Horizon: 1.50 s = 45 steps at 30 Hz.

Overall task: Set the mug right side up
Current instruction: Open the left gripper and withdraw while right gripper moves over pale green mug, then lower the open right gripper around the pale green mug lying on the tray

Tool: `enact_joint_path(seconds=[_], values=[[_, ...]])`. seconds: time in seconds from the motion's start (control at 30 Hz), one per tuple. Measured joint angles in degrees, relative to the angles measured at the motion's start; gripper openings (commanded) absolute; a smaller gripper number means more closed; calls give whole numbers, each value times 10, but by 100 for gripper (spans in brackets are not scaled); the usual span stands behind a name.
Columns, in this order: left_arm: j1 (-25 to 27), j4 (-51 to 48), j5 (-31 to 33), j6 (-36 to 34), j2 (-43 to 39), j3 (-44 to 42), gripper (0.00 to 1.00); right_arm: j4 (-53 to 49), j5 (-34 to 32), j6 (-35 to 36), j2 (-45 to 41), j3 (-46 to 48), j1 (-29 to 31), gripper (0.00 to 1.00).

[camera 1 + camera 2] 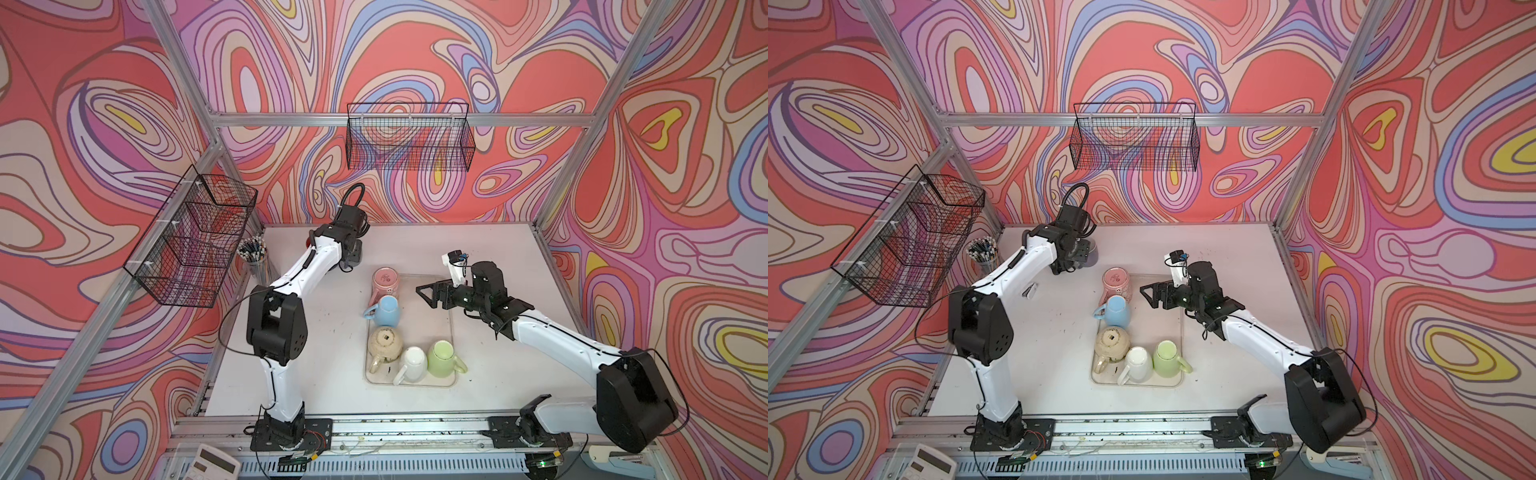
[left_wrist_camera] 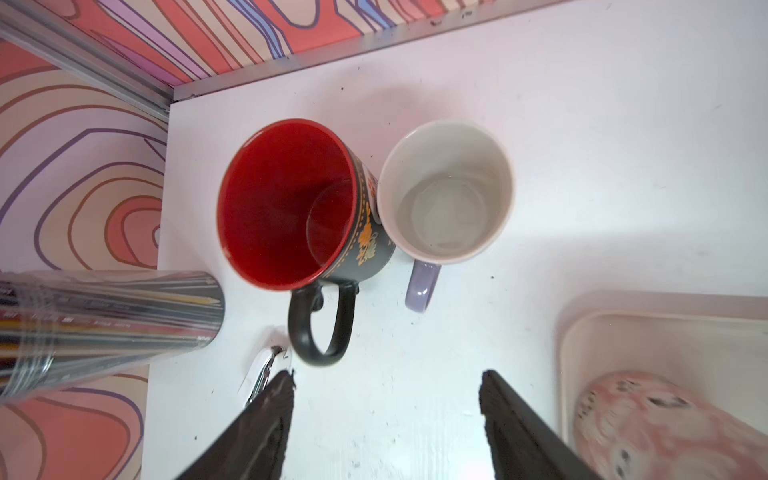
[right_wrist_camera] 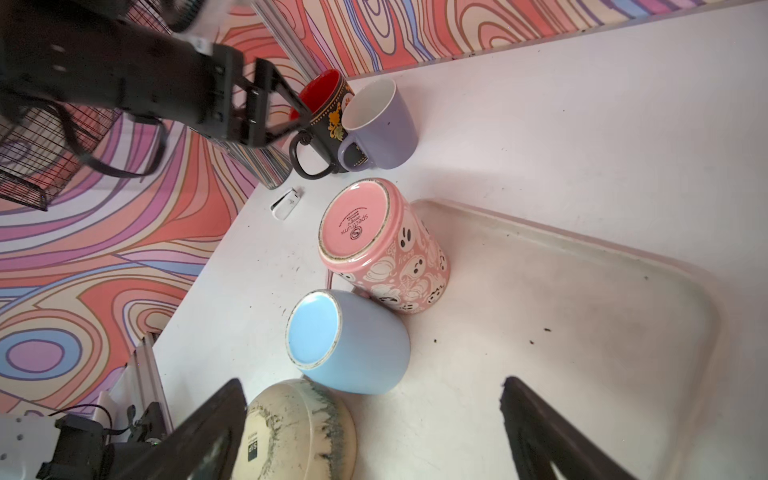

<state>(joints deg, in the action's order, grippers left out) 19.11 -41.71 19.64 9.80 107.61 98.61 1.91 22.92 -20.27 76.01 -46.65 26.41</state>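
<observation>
Low in the middle of both top views we've got the tray (image 1: 436, 328), with a green mug (image 1: 444, 357), a white mug (image 1: 413, 362) and a cream mug (image 1: 384, 343) crowding its near end. Next up, a blue mug (image 1: 386, 311) and a pink mug (image 1: 385, 282), both bottoms up. The right gripper (image 3: 372, 384) hovers over the tray with its jaws spread and empty. Farther up and left, the left gripper (image 2: 386, 374) hangs released. Just beyond it the black mug (image 2: 291, 203) stands mouth up on the table (image 1: 478, 249), touching a lavender mug (image 2: 444, 191).

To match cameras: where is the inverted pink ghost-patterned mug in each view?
In a top view: pink ghost-patterned ceramic mug at the cream plastic tray's far end.
In a top view: same place.
Left wrist: blurred, inside the tray.
Right wrist: central, base up.
Shared landmark: the tray.
</observation>
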Motion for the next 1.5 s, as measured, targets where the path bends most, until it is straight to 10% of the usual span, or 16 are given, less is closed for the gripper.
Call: enact_joint_path(seconds=[0.7,1.5], values=[[12,7,-167,67,-433,-343,82,-387,-66,30,-244,-30,3,59],[12,18,-256,78,-530,-441,80,-357,-99,-144,-308,151,87,39]])
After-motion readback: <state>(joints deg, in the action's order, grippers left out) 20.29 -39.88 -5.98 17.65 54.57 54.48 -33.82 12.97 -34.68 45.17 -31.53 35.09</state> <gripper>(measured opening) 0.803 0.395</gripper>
